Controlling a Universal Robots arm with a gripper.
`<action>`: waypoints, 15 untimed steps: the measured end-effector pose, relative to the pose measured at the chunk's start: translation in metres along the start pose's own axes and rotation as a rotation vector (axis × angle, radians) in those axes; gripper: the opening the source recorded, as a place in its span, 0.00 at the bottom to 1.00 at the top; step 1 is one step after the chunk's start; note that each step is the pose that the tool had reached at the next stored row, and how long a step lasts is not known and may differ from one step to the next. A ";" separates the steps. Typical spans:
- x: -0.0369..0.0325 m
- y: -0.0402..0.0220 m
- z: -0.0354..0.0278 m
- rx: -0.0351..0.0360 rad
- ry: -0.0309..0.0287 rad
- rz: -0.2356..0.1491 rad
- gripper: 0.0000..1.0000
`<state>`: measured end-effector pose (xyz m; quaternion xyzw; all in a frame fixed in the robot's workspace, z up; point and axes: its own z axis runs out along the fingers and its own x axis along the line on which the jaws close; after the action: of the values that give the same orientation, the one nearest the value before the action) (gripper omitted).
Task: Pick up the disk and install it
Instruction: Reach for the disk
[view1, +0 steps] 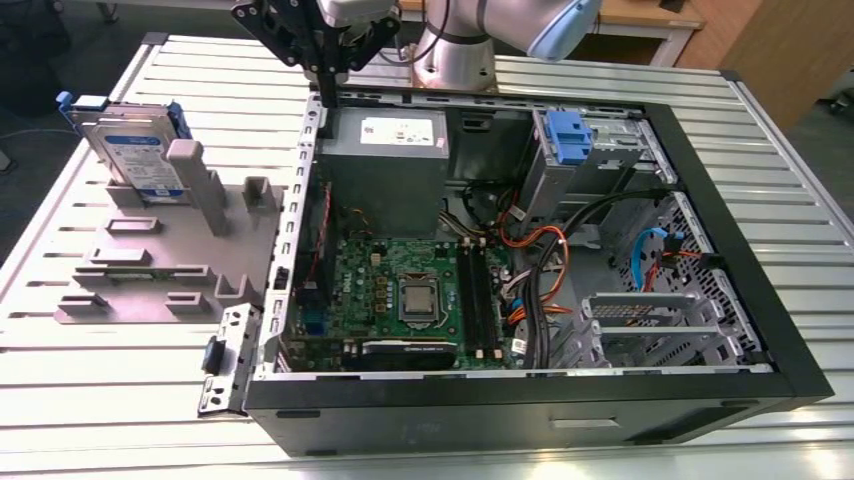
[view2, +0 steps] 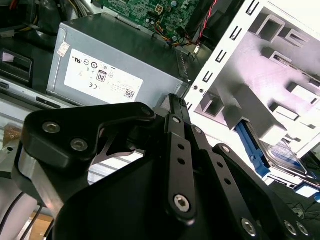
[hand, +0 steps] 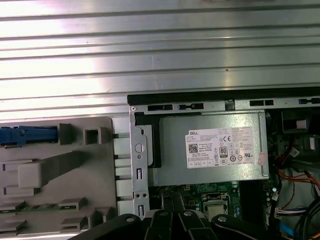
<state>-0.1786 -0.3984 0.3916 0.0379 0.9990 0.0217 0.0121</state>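
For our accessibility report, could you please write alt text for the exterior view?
The robot's claw hangs over the corner of an open desktop computer case, beside its grey power supply. The disk stands on edge in a grey fixture on the exterior view's left, outside the case, on a slatted metal table.

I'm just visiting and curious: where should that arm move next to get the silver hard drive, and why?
Probably sideways, toward the exterior view's left. The gripper hangs empty over the edge of the open black computer case, while the flat silver-metal disk with the blue side frame stands upright in the grey plastic holder beside the case, untouched.
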 end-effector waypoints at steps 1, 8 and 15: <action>0.0002 0.0000 0.0000 0.0000 0.0000 0.000 0.11; 0.0042 -0.0003 -0.0001 0.0000 0.0000 0.000 0.11; 0.0049 -0.0004 -0.0001 0.0000 0.0000 0.000 0.11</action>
<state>-0.1836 -0.3984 0.3916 0.0379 0.9990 0.0217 0.0121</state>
